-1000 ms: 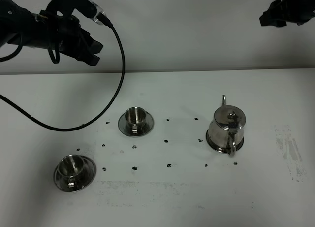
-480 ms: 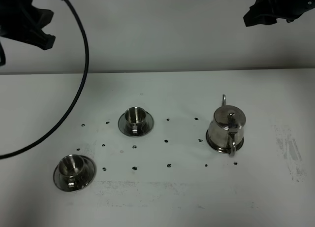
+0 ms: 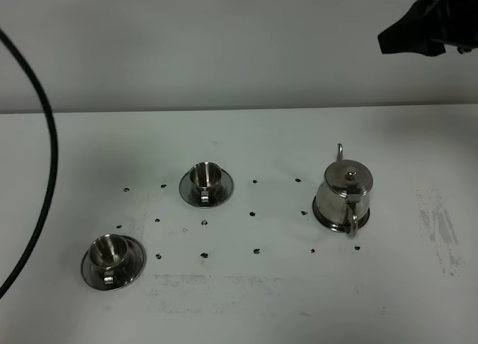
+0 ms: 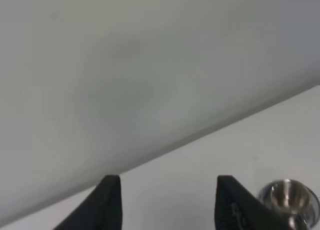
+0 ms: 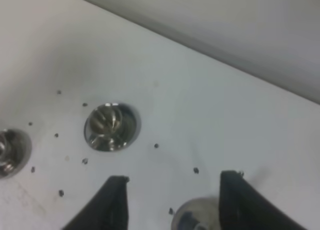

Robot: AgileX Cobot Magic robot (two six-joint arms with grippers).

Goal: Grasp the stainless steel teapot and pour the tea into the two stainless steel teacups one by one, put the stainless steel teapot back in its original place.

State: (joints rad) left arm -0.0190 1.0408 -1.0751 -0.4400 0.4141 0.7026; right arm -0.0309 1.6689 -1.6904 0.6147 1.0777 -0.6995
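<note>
Left arm has swung out of the overhead view, leaving only its black cable (image 3: 46,135) by the table's (image 3: 299,299) left edge; left gripper (image 4: 167,205) is released and empty. Right gripper (image 5: 175,202) has shifted right, jaws apart, holding nothing. Teapot (image 3: 343,191) stands unmoved toward the right edge, middle cup (image 3: 205,181) and front-left cup (image 3: 110,258) unmoved.

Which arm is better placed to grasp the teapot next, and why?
Right, likely. The right gripper hangs at the right, the side where the stainless steel teapot stands. The left gripper is outside the high view, aimed mostly at the wall.
</note>
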